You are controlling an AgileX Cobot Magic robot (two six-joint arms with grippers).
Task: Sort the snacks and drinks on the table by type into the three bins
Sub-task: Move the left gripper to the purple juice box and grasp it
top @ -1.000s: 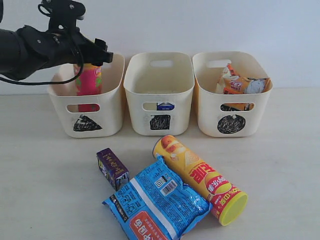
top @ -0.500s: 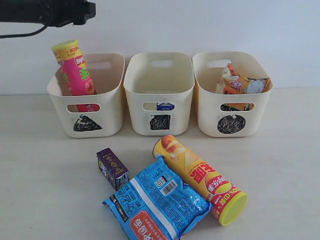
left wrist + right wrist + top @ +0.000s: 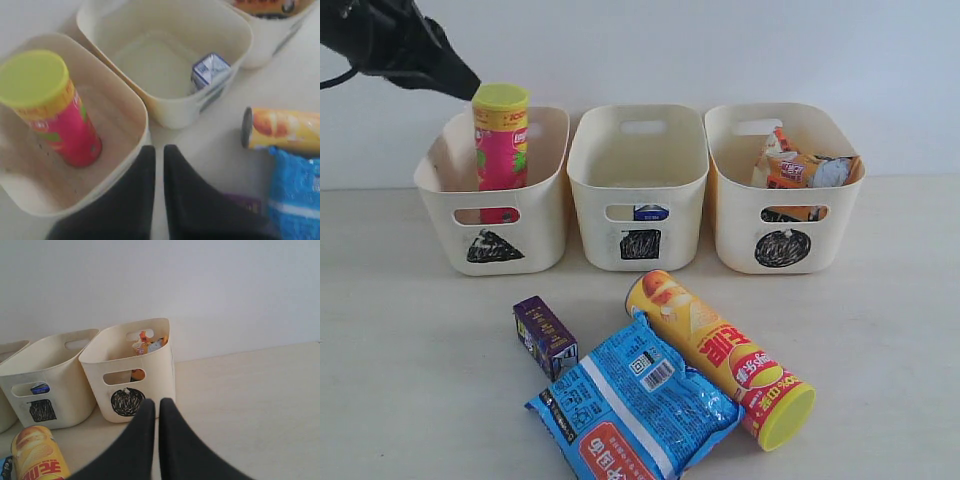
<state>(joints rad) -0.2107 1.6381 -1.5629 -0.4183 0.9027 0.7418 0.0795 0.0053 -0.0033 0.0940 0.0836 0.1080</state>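
Released! The pink tube (image 3: 501,140) now stands upright in the triangle bin (image 3: 535,240), far left, where a moment ago it leaned. The left arm (image 3: 390,45) has pulled away up and to the left, and its jaws have snapped closed on nothing. The right jaws are closed and empty too, well away from the circle bin (image 3: 730,235). One tube sorted! On the near side of the desk (image 3: 880,330) the yellow-red tube (image 3: 720,355) lies flat, the blue bag (image 3: 640,405) against it and the purple carton (image 3: 545,335) just left of the bag. That carton looks like the next pick.
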